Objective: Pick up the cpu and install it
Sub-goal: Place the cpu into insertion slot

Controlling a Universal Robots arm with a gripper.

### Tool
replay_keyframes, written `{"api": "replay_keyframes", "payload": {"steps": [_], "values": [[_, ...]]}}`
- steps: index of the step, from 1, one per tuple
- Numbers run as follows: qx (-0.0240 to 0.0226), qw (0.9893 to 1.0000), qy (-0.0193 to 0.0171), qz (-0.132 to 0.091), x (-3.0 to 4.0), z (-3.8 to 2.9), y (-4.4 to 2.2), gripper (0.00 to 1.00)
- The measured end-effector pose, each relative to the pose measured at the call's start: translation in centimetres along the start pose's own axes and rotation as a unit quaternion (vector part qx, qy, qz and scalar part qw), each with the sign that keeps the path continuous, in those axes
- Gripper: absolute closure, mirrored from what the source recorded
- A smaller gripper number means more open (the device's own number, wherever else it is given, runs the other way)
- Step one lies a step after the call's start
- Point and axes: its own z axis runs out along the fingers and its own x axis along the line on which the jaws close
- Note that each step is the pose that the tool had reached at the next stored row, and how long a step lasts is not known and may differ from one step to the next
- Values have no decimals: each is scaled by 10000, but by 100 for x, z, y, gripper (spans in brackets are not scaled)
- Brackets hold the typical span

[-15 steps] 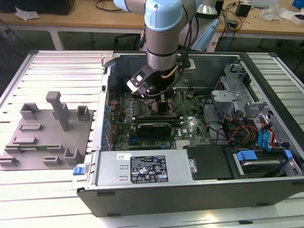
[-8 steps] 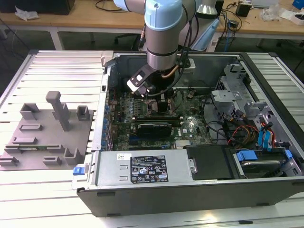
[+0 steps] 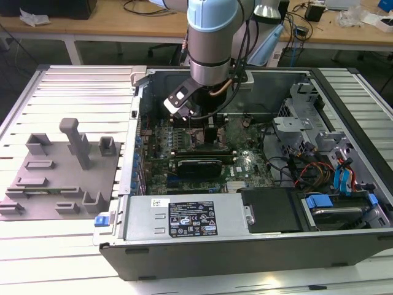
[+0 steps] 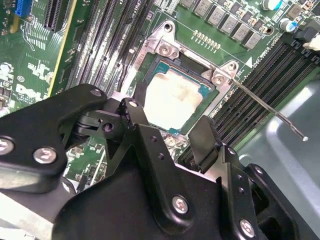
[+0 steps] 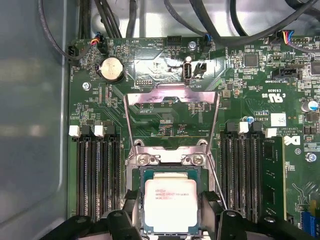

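Observation:
The cpu (image 4: 175,97) (image 5: 170,205), a small square chip with a silver-grey top, lies flat inside the metal-framed motherboard socket (image 4: 167,47). My gripper (image 4: 170,117) (image 5: 170,202) stands straight over it, with one black finger (image 4: 137,107) just off one side of the chip and the other just off the opposite side. The jaws are partly open, clear of the cpu's edges. In the exterior view the gripper (image 3: 206,132) reaches down into the open computer case, over the middle of the motherboard (image 3: 202,160).
The socket's load plate (image 5: 172,100) is hinged up and its thin lever (image 4: 265,107) sticks out sideways. Memory slots (image 5: 97,175) flank the socket. A power supply (image 3: 184,218) and drive cage (image 3: 307,123) crowd the case. A grey fixture plate (image 3: 61,178) lies at the exterior view's left.

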Motion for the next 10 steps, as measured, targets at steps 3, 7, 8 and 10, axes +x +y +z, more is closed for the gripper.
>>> {"api": "replay_keyframes", "payload": {"steps": [3,7,8,10], "values": [[1,10000,-1,0,0,-6,0,53],[1,10000,-2,0,0,-10,0,77],[1,10000,-1,0,0,-11,1,83],[1,10000,-1,0,0,-13,1,89]]}}
